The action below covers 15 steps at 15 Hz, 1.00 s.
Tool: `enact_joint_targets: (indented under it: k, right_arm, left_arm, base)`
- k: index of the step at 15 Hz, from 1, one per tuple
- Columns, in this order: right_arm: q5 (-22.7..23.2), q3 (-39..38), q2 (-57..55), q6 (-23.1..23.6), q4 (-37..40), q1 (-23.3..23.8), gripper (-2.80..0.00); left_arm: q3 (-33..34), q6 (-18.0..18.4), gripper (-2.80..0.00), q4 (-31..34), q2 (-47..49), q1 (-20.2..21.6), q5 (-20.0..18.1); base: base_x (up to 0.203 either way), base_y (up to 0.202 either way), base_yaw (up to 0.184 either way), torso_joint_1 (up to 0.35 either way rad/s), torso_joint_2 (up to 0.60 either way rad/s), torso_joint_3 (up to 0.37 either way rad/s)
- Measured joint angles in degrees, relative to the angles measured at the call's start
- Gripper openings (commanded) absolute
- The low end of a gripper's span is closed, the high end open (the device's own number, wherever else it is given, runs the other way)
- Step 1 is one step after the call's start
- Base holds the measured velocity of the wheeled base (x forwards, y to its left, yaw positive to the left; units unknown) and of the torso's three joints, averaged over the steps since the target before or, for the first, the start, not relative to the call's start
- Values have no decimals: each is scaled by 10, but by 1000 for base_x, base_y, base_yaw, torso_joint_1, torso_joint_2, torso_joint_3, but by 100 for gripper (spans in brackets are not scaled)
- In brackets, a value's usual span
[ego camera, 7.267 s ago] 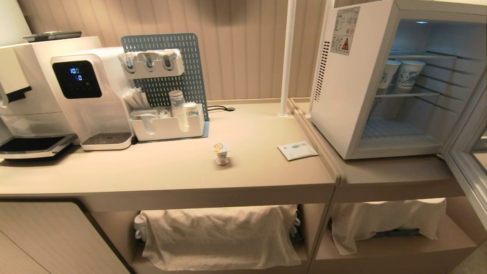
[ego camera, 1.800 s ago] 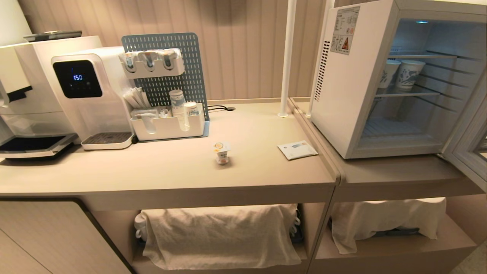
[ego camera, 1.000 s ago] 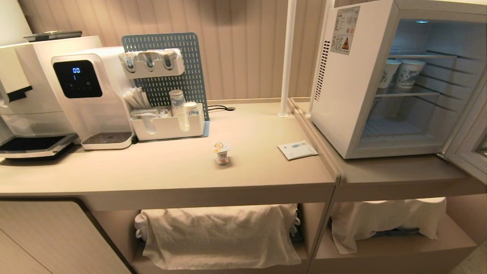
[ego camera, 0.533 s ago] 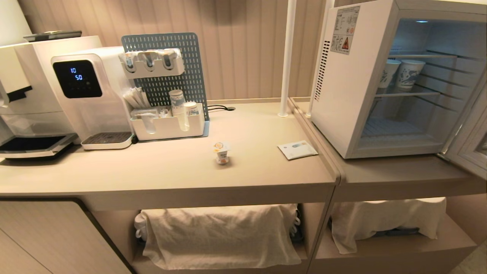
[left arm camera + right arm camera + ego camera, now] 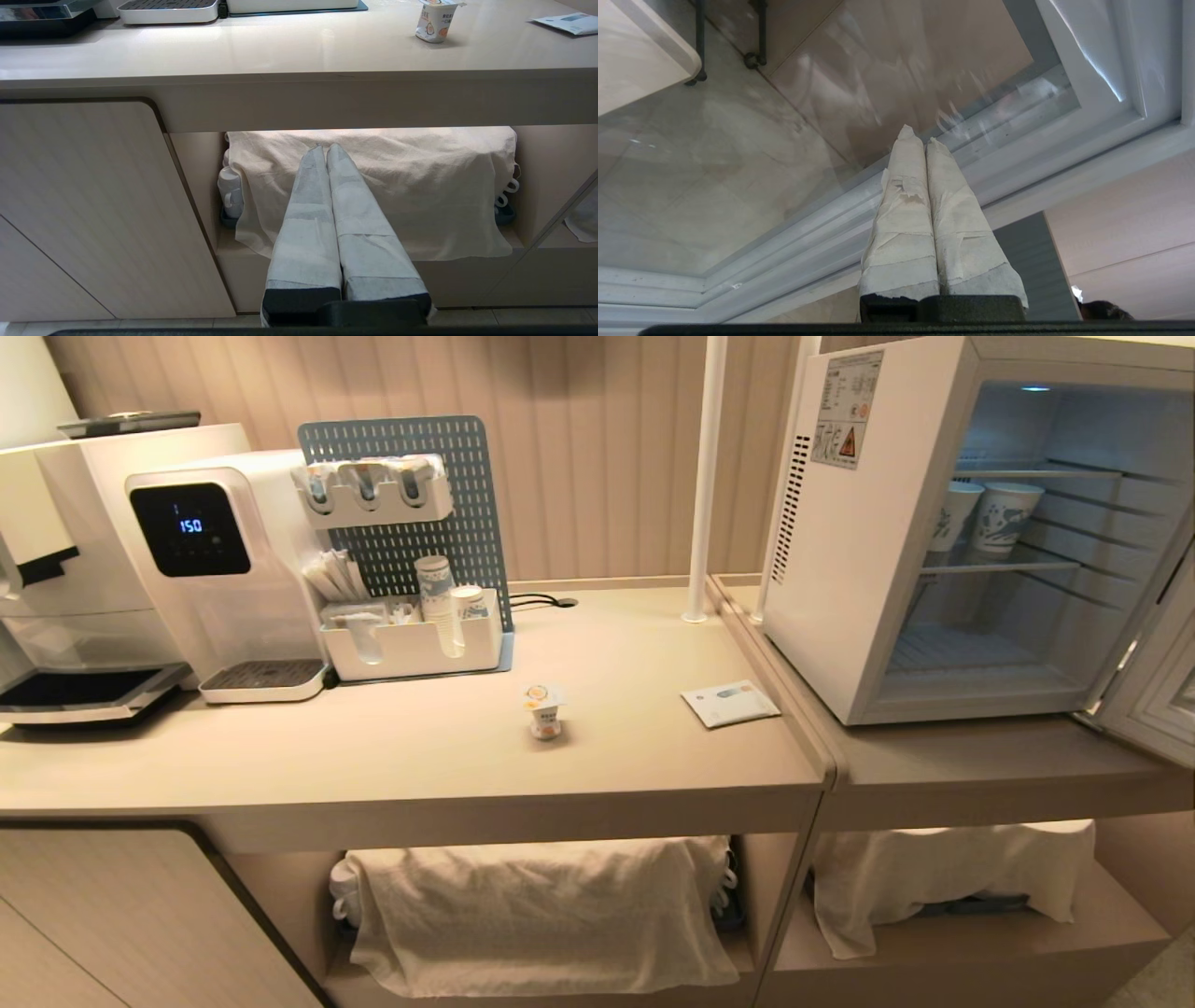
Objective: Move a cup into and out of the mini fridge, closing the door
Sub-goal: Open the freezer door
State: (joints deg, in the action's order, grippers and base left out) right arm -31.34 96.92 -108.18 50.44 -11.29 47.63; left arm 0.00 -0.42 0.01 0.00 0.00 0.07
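Note:
The cup (image 5: 544,709), small and white with orange marks, stands alone mid-counter; the left wrist view has the cup (image 5: 435,21) too. The mini fridge (image 5: 859,569) stands on the right counter with its inside lit and exposed. Its door (image 5: 1153,691) hangs wide open at the right edge of the head view. My right gripper (image 5: 919,135) is shut and empty, its tips close against the door (image 5: 1064,154) where the glass meets the white frame. My left gripper (image 5: 325,147) is shut and empty, parked low in front of the counter. Neither arm shows in the head view.
Two patterned paper cups (image 5: 990,518) stand on the fridge's middle wire shelf. A paper packet (image 5: 730,704) lies near the counter's right end. A water dispenser (image 5: 219,569) and an organiser with paper cups (image 5: 415,635) stand at the back left. Cloth-draped shelves (image 5: 541,915) sit below.
The door has swung wider open, away from the fridge and farther out of the head view's right edge. The cup has not moved.

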Motion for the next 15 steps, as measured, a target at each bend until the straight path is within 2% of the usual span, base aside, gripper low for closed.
enact_joint_targets:
  k: [3,4,6,8,11,15]
  right_arm:
    - [9,-1,-4,-3,12,3,-280]
    - [28,-8,4,-9,31,1,-280]
    - [93,-21,29,-39,92,-16,-280]
    - [129,-31,63,-76,157,-60,-280]
    - [133,-59,117,-152,222,-144,-280]
    - [132,-155,201,-203,240,-247,-280]
  left_arm:
    - [0,0,-280,0,0,0,0]
    - [0,0,-280,0,0,0,0]
    - [0,0,-280,0,0,0,0]
    - [0,0,-280,0,0,0,0]
    - [0,0,-280,0,0,0,0]
    - [0,0,-280,0,0,0,0]
  base:
    - [0,0,0,0,0,0]
    - [0,0,0,0,0,0]
    - [0,0,0,0,0,0]
    - [0,0,0,0,0,0]
    - [0,0,0,0,0,0]
    - [0,0,0,0,0,0]
